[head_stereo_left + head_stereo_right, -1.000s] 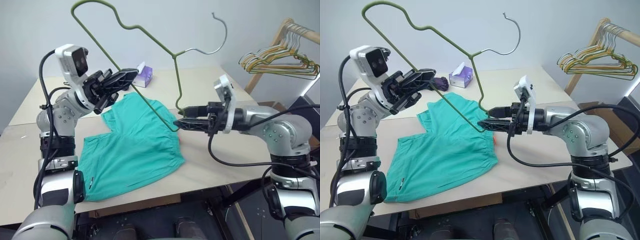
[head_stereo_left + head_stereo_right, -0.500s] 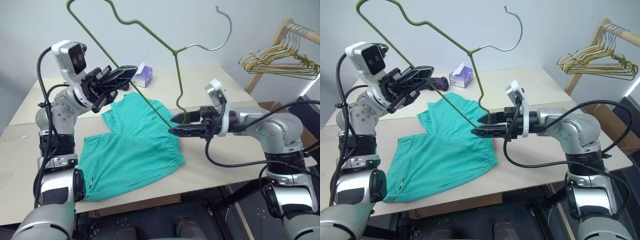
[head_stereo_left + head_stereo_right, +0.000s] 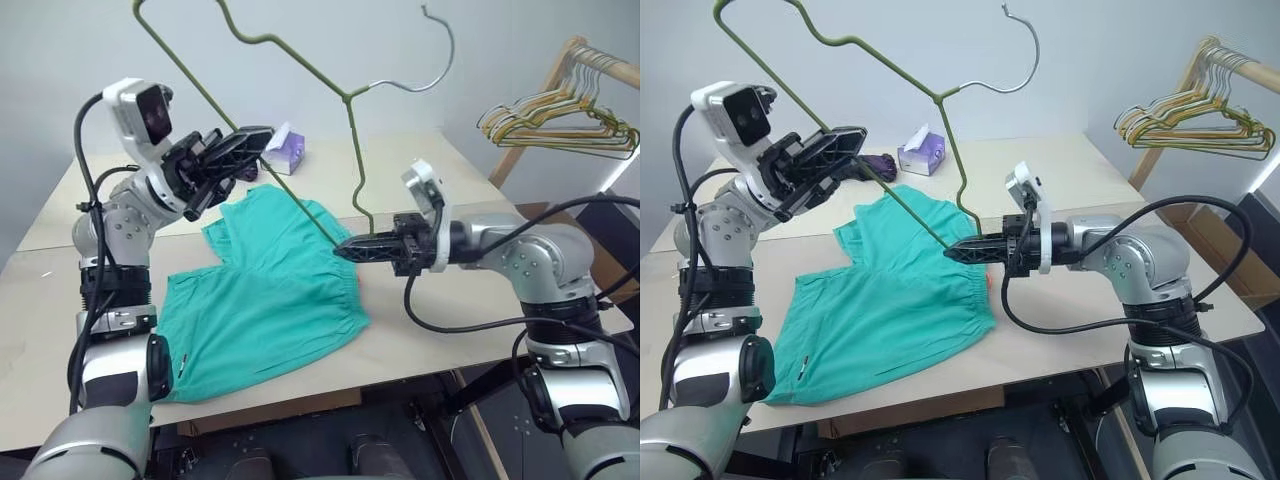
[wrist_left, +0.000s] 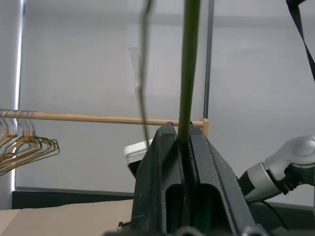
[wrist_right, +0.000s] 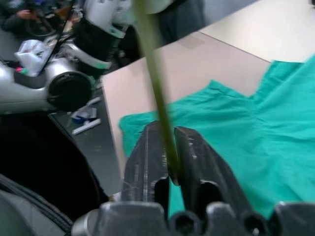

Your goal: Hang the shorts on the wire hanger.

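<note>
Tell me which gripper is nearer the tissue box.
Left. The left gripper, shut on the hanger, sits just beside the tissue box. The right gripper clamps the hanger's lower corner, farther off over the shorts.

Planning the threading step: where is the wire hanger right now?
The wire hanger is up over the shorts, clamped by the left gripper and right gripper, hook pointing away.

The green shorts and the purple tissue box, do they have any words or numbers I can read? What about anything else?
There are no words or numbers that can be read.
The shorts carry a small white tag near the hem, too small to read.
The purple tissue box shows only blurred print.
The wire hanger, held by the left pincer and right pincer, bears no label.
</note>
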You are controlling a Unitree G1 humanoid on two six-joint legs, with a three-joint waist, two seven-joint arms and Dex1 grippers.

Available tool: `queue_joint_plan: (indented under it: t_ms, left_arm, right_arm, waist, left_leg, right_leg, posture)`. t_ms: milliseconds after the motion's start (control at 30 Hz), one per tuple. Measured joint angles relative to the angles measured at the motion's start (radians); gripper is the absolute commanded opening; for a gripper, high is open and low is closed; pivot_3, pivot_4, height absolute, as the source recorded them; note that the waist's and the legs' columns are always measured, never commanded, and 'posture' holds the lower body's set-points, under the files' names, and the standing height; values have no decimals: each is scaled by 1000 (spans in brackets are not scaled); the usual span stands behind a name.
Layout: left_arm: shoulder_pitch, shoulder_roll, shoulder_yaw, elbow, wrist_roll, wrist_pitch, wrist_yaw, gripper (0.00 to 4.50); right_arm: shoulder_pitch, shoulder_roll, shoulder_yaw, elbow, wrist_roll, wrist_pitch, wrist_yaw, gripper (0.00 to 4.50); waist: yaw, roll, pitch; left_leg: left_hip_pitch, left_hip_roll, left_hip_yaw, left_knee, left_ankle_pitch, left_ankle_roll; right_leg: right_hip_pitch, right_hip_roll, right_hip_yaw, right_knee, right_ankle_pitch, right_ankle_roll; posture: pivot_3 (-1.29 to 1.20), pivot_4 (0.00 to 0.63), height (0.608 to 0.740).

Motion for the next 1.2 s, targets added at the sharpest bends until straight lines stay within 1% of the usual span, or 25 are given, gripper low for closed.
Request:
queue_joint_plan:
  t_ms: [33,100,133,167,267,367,467,533,633,700,767,833,967,1033,1100,1200]
  left_arm:
    - [0,-2,0,0,1,-3,0,0]
    - [3,-8,1,-1,3,-18,5,539]
    - [8,-9,0,-1,17,-29,19,711]
    - [11,-11,-2,-1,24,-30,23,974]
    - [33,-23,-26,-6,50,-34,43,1882]
    - [44,-24,-50,-5,88,-29,80,2864]
    - [47,-8,-79,3,136,-24,114,3833]
    - [69,31,-117,17,196,-26,131,4452]
    - [150,109,-202,29,327,-71,142,4452]
    - [198,152,-259,32,417,-125,148,4452]
    - [241,197,-279,31,472,-158,145,4452]
    - [279,238,-283,-3,484,-182,106,4452]
    - [328,288,-300,-126,492,-183,55,4452]
    - [352,301,-309,-175,496,-182,48,4452]
    - [378,307,-315,-220,505,-175,53,4452]
    - [393,311,-318,-279,505,-153,62,4452]
  right_arm:
    - [0,0,0,0,0,0,0,9]
    - [0,1,0,0,-1,0,-1,0]
    - [0,6,-1,-1,0,-2,-2,0]
    - [0,9,-1,-1,0,-4,-3,0]
    - [0,18,-10,0,0,-6,-30,0]
    - [0,34,-45,1,6,-8,-60,0]
    - [1,50,-86,1,14,-7,-95,0]
    - [1,51,-124,1,46,9,-128,0]
    - [43,-8,-186,-26,97,88,-158,0]
    - [106,-68,-225,-47,144,158,-165,0]
    - [193,-145,-252,-73,177,230,-167,0]
    - [287,-206,-273,-95,194,280,-174,0]
    - [395,-279,-282,-101,212,383,-194,0]
    - [444,-309,-284,-105,229,418,-191,0]
    - [500,-354,-280,-92,247,467,-157,0]
    - [523,-400,-250,-9,243,512,-118,0]
  waist:
    - [0,0,0]
    - [1,0,0]
    - [1,0,0]
    - [1,0,0]
    - [1,0,0]
    - [1,0,0]
    - [-1,0,0]
    - [-3,1,0]
    - [-2,1,0]
    - [1,1,0]
    - [6,1,0]
    - [6,1,0]
    - [4,1,0]
    - [4,1,0]
    - [4,1,0]
    - [4,1,0]
  left_leg:
    - [0,0,0,0,0,0]
    - [0,0,0,0,0,0]
    - [0,0,0,0,0,0]
    - [0,0,0,0,0,0]
    - [0,0,0,0,0,0]
    - [0,0,0,0,0,0]
    - [0,0,0,0,0,0]
    - [1,0,0,0,0,0]
    - [0,0,0,0,0,0]
    - [-1,0,0,0,0,0]
    - [-1,0,1,0,0,0]
    - [-1,0,1,0,0,0]
    - [1,0,1,0,0,0]
    - [1,0,1,0,0,0]
    - [1,0,2,0,0,0]
    - [1,0,2,0,0,0]
  right_leg:
    - [0,0,0,0,0,0]
    - [0,0,0,0,0,0]
    - [0,0,0,0,0,0]
    - [0,0,0,0,0,0]
    - [0,0,0,0,0,0]
    - [0,0,0,0,0,0]
    - [0,0,0,0,0,0]
    - [0,0,0,0,0,0]
    - [0,0,0,0,0,0]
    - [0,0,0,-1,0,0]
    - [-1,-1,-1,-1,0,0]
    - [-1,-1,0,-1,0,0]
    - [1,-1,0,-1,0,0]
    - [1,0,0,0,0,0]
    - [1,0,1,-1,0,0]
    - [1,0,1,-1,0,0]
  posture:
    - [-74,0,740]
    - [-74,0,740]
    - [-74,0,740]
    - [-75,0,740]
    - [-75,0,740]
    - [-79,0,740]
    - [-88,0,740]
    - [-89,0,740]
    - [-86,0,740]
    - [-87,0,740]
    - [-86,0,740]
    - [-86,0,740]
    - [-81,0,740]
    - [-75,0,740]
    - [-67,0,740]
    - [-56,0,740]
